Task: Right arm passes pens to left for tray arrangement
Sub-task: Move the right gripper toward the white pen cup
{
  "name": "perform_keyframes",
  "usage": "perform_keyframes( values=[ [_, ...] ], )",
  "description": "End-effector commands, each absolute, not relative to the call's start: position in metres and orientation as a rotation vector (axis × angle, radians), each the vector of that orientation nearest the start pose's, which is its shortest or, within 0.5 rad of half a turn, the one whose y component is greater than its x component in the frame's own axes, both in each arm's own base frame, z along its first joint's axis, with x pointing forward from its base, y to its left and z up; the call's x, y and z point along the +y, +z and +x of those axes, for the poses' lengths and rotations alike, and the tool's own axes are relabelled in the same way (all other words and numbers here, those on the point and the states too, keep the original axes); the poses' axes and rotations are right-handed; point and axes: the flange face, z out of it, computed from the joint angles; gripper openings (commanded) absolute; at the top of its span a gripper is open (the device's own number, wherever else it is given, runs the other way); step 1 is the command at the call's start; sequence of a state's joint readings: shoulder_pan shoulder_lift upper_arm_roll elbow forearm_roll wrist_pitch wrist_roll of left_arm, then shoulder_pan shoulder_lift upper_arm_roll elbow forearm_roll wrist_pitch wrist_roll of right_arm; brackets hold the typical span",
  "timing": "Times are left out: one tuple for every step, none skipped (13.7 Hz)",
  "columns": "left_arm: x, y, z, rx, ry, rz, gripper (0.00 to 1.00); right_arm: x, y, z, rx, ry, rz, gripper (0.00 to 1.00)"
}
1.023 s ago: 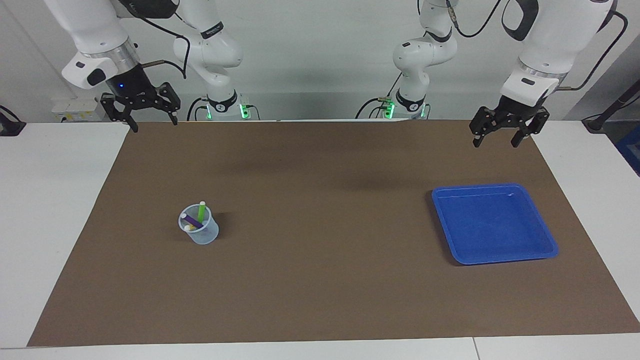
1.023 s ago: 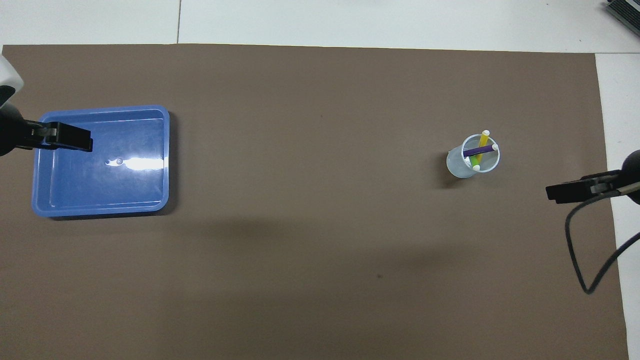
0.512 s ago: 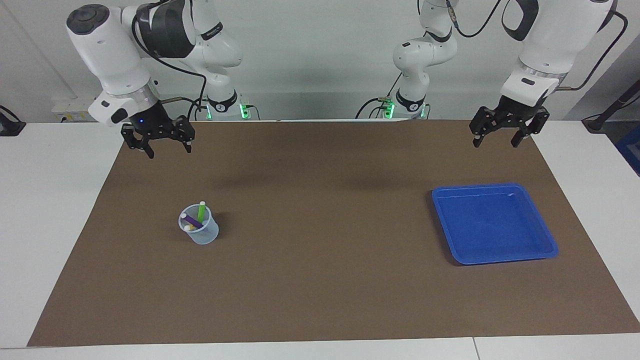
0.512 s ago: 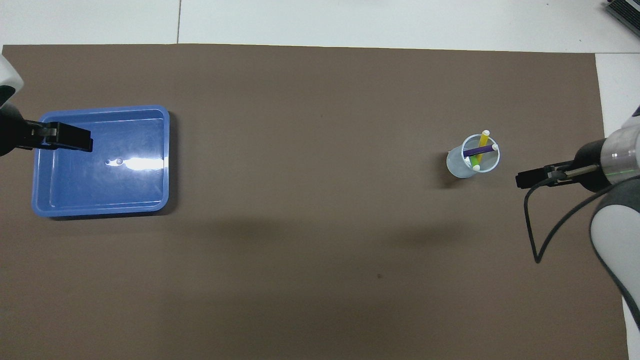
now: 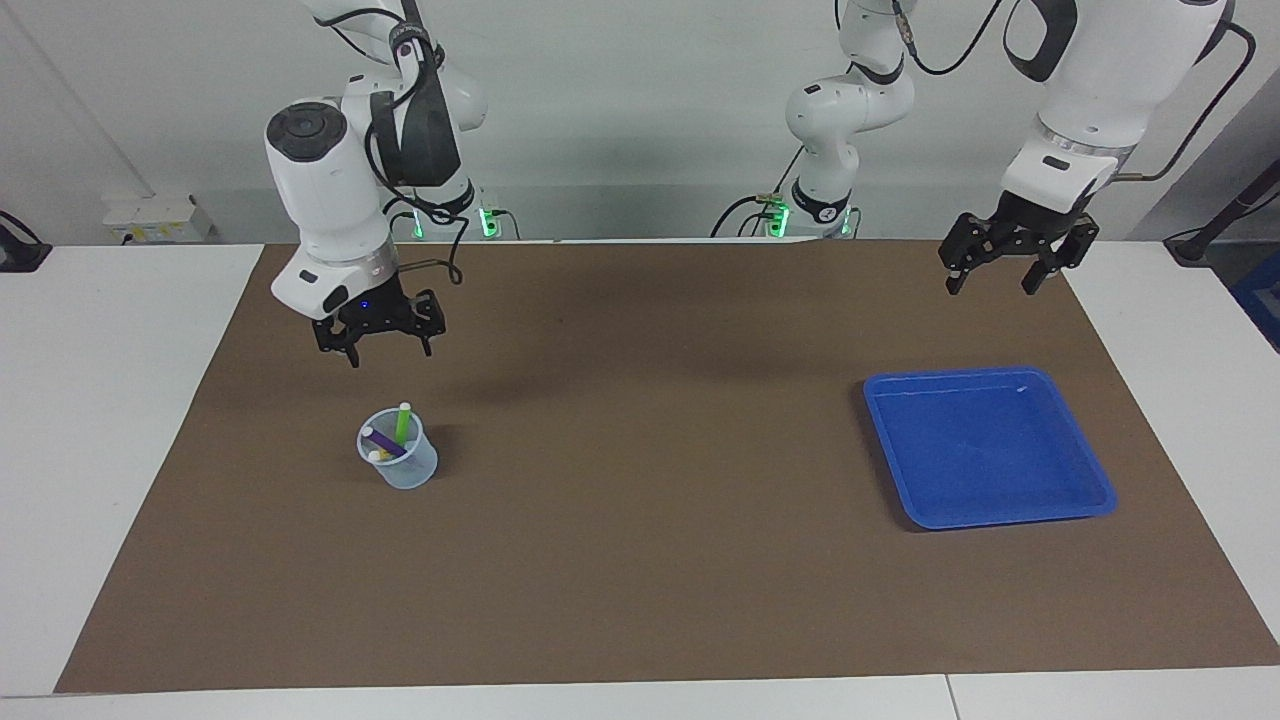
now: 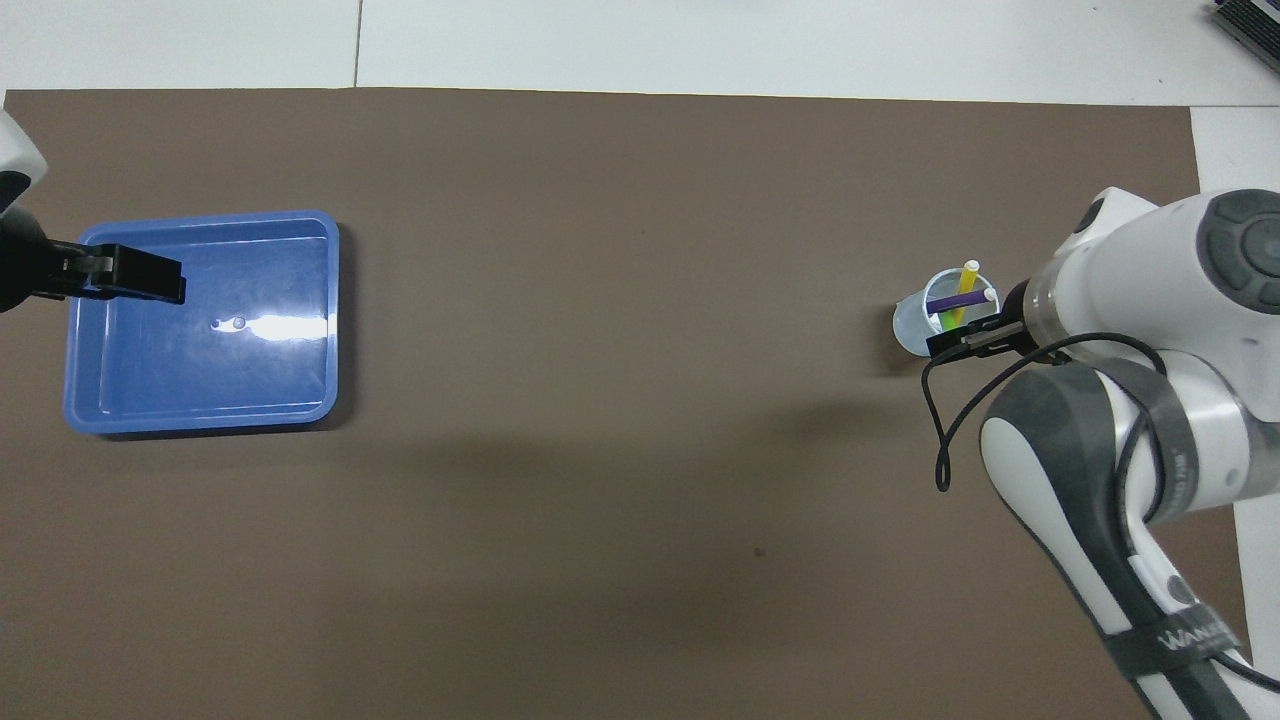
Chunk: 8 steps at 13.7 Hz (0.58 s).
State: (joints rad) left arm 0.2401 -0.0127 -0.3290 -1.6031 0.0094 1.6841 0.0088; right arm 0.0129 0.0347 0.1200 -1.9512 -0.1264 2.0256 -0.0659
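a flat brown mat (image 5: 640, 560) with a matte, paper-like face covers a white table (image 5: 90, 420), under a pale grey wall.

nearest the robots, both grippers hang in the air. the left gripper (image 5: 1007, 277), black and claw-shaped below a white wrist block, waits over the mat at the left arm's end, its fingers apart and gripping nothing. the right gripper (image 5: 383, 351), black, hangs above the mat just beside the cup (image 5: 400, 462), clear of it, fingers spread and bare.

farther out sit the two containers, well apart. the tray (image 5: 1085, 468) is glossy blue plastic, nearly square, with rounded corners and a raised rim, at the left arm's end. the cup is small, round and translucent, at the right arm's end. in it stand three thin pens (image 5: 388, 440): the green one (image 5: 402, 424) near upright, pale tip up; the purple one (image 6: 955, 298) slanted across the mouth; the yellow one (image 6: 965, 283) leaning, its pale end up and tilted away from the robots.
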Motion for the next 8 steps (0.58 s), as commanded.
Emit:
perform_keyframes(
  values=[
    [-0.05,0.628,0.551,0.149,-0.137,-3.127,1.0,0.076,0.439,0.577,-0.528,-0.087,-3.26,1.0],
    [-0.05,0.628,0.551,0.149,-0.137,-3.127,1.0,0.074,0.433,0.579,-0.558,-0.073,-3.26,1.0],
    [-0.05,0.628,0.551,0.147,-0.137,-3.127,1.0,0.074,0.432,0.578,-0.585,-0.065,-3.257,1.0],
    [-0.05,0.627,0.551,0.149,-0.134,-3.127,1.0,0.075,0.432,0.578,-0.599,-0.065,-3.256,1.0],
    [-0.05,0.627,0.551,0.149,-0.134,-3.127,1.0,0.075,0.427,0.579,-0.615,-0.055,-3.259,1.0],
    [-0.05,0.627,0.551,0.149,-0.134,-3.127,1.0,0.075,0.426,0.581,-0.633,-0.07,-3.263,1.0],
    [-0.051,0.627,0.551,0.152,-0.134,-3.127,1.0,0.075,0.418,0.58,-0.669,-0.068,-3.262,1.0],
    [-0.05,0.628,0.551,0.149,-0.137,-3.127,1.0,0.075,0.414,0.58,-0.715,-0.084,-3.265,1.0]
  ],
)
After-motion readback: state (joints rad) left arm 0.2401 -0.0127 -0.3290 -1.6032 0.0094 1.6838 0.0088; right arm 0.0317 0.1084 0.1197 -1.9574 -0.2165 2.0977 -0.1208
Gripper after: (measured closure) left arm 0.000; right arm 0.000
